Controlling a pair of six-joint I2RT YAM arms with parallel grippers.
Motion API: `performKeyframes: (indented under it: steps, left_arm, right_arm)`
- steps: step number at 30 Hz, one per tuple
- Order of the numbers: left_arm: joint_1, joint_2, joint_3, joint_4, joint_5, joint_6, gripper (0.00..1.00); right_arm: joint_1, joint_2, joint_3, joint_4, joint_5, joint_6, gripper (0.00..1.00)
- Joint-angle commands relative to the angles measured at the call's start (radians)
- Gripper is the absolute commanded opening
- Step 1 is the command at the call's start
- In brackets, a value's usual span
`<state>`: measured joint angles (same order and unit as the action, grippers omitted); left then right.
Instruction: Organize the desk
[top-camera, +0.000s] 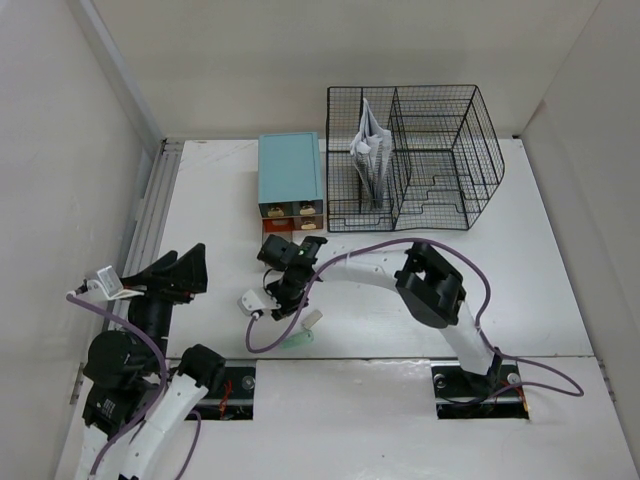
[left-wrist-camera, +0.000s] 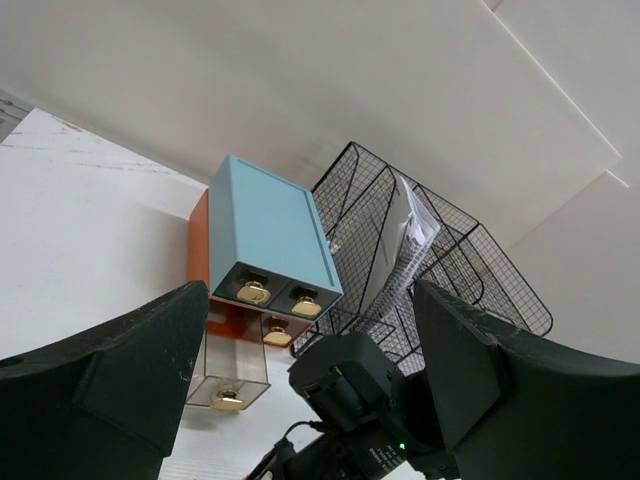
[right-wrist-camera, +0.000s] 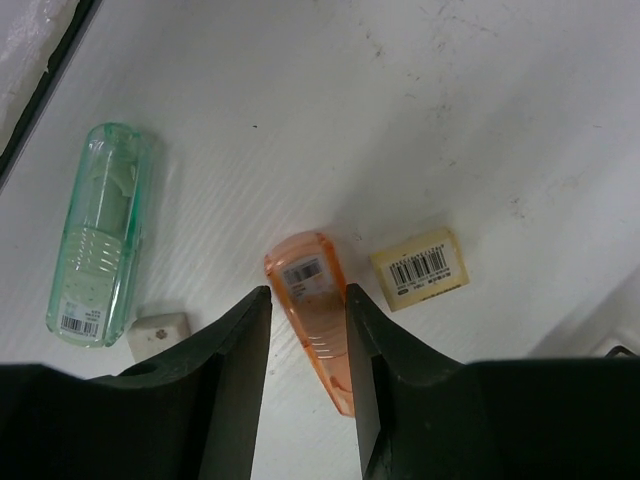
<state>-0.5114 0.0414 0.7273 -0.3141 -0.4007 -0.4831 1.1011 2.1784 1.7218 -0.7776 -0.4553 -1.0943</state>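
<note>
- The tabletop (top-camera: 520, 280) is a wide white surface with pale walls around it. It fills the middle of the overhead view and carries everything below.
- Near its front left, several small items lie loose. There is an orange case (right-wrist-camera: 300, 265), a green case (right-wrist-camera: 95, 235) well to its left, a white eraser (right-wrist-camera: 160, 333) just below the green one, and a yellow barcoded block (right-wrist-camera: 420, 267) just beside the orange case on its right.
- Your right gripper (right-wrist-camera: 307, 320) points down over the orange case, its jaws part-way open around it, not yet pinching it. You cannot tell from these views whether the case has left the tabletop.
- Your left gripper (left-wrist-camera: 310, 330) hangs at the left edge, spread wide with nothing in it, facing the back of the tabletop.
- At the back stand a teal-topped drawer box (top-camera: 290, 180) and, touching or just beside it on the right, a black wire rack (top-camera: 415, 160) holding papers. One lower clear drawer (left-wrist-camera: 232, 372) is pulled out.
- Advice for this step: the case tapers and looks slick, so keep the grip square across its widest part. Lift straight up so you do not nudge the yellow block. The open drawer looks the likely home, so carry the case low and release only once it is inside the walls.
</note>
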Motion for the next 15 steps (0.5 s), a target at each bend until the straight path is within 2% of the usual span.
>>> performKeyframes:
  steps: [1,8,15]
  left_arm:
    - [-0.007,-0.021,-0.002,0.02,-0.012,0.008,0.81]
    - [-0.007,-0.021,-0.002,0.02,-0.012,0.008,0.81]
    - [-0.007,-0.031,-0.002,0.02,-0.021,0.008,0.81]
  right_arm:
    - [0.013,0.014,0.03,-0.018,-0.017,0.005,0.41]
    - [0.013,0.061,0.048,-0.028,-0.017,0.005,0.44]
    - [0.022,0.129,0.133,-0.149,-0.017,-0.032,0.46]
